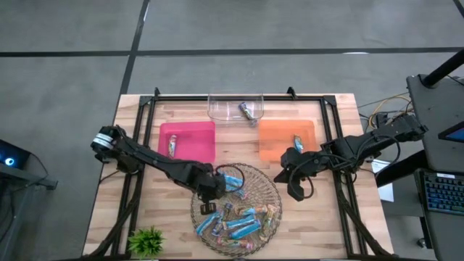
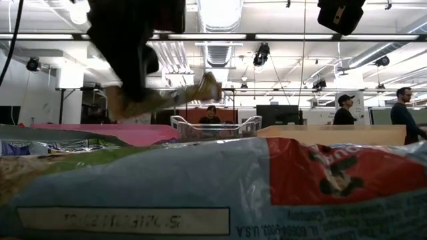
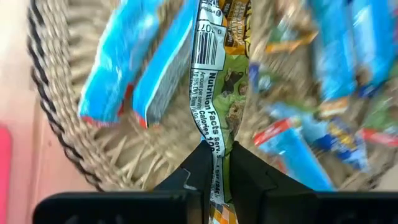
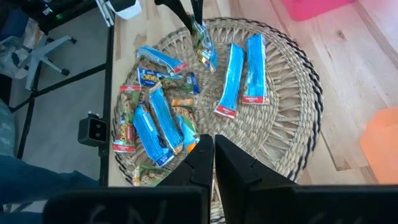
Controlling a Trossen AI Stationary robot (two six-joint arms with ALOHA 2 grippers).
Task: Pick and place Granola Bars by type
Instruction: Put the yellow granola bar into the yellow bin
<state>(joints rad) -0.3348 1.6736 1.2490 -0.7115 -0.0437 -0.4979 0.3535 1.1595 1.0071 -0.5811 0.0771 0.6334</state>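
Note:
A round woven basket near the table's front holds several granola bars, mostly bright blue. My left gripper is over the basket's left part, shut on a green-and-white granola bar. This bar also shows in the right wrist view, held over the basket. My right gripper hovers shut and empty above the basket's right rim. The pink tray, the orange tray and the clear tray hold one bar each. My left gripper pinches one end of the green-and-white bar between its two fingers. The fingers come from above, slanting down. The bar sticks out sideways from them over the basket, roughly level, its free end clear of the other bars.
The three trays stand in a row behind the basket: pink left, clear at the far middle, orange right. A small green plant sits at the front left corner. A black frame runs around the table. People show in the room beyond.

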